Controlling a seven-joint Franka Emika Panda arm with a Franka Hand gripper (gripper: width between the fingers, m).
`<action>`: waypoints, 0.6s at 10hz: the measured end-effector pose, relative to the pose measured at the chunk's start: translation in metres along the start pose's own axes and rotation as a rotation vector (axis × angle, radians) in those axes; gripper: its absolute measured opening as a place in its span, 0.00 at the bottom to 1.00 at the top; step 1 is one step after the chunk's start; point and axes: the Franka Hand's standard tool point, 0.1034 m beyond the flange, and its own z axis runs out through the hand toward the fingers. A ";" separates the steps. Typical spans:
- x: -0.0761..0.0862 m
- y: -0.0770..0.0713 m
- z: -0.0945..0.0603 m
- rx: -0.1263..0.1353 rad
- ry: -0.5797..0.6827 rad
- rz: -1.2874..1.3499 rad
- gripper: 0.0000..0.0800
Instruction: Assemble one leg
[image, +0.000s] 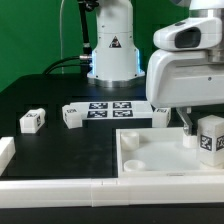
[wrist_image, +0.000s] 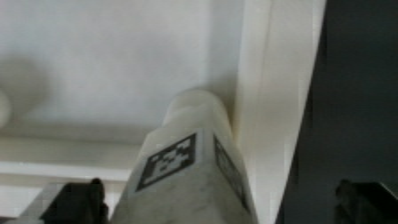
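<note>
Standing upright in the tray's (image: 140, 160) corner at the exterior view's right, the leg (image: 210, 138) sits between the claw's (image: 200, 137) spread fingers, released, nothing gripped. Three more legs (image: 31, 121) lie on the black table (image: 60, 150).

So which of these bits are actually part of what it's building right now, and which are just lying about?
In use now:
- the leg standing in the tray-like piece's corner
- the tray-like piece
- the gripper, open around that leg

Lying about:
- three spare legs on the table
- the marker board
- the white bars edging the table
</note>
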 end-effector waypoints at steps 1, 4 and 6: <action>0.001 0.002 -0.001 -0.002 0.001 -0.081 0.81; 0.002 0.009 -0.002 -0.035 -0.002 -0.328 0.81; 0.002 0.009 -0.002 -0.035 -0.002 -0.323 0.67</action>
